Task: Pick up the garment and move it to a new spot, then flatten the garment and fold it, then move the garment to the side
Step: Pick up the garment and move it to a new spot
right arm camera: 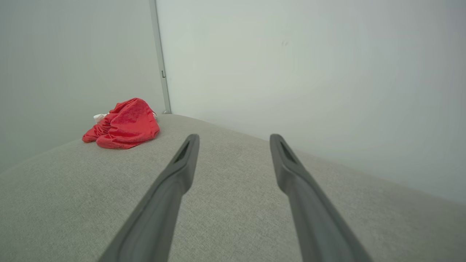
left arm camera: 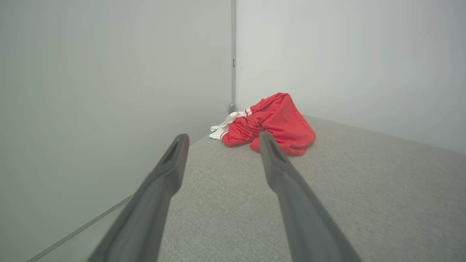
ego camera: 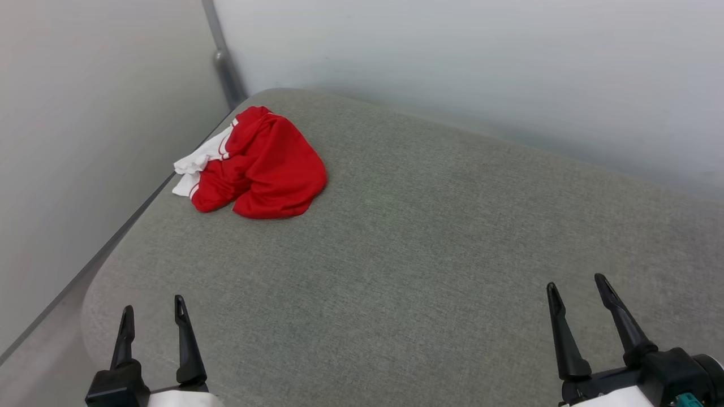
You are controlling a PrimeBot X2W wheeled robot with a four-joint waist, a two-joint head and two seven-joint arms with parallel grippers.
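We are observing the garment (ego camera: pixel 266 169) lying in a crumpled heap on the grey fabric-covered desk (ego camera: pixel 424 254), close to the corner post (ego camera: pixel 226 68) where the two pale walls are meeting. The heap is sitting on the desk corner nearest that post. Its red body is bulging upward, and the white sleeve (ego camera: pixel 198 161) with its red-and-white trim is spilling out along the desk edge just below the post.

We are holding both tools well away from the post, at the near side of the desk, and neither is touching the garment.

- Left tool (ego camera: pixel 154 304) — its two dark fingers are standing apart with nothing between them. In the left wrist view, this tool (left arm camera: pixel 222 135) is pointing toward the post (left arm camera: pixel 233 54), and the garment (left arm camera: pixel 276 123) is lying beyond the fingertips.
- Right tool (ego camera: pixel 576 281) — its fingers are likewise spread wide and gripping nothing. It is hanging farther from the post than the left tool. In the right wrist view, this tool (right arm camera: pixel 235 136) is aiming at bare desk fabric, while the garment (right arm camera: pixel 123 125) is lying off to one side, beside the post (right arm camera: pixel 160 54).
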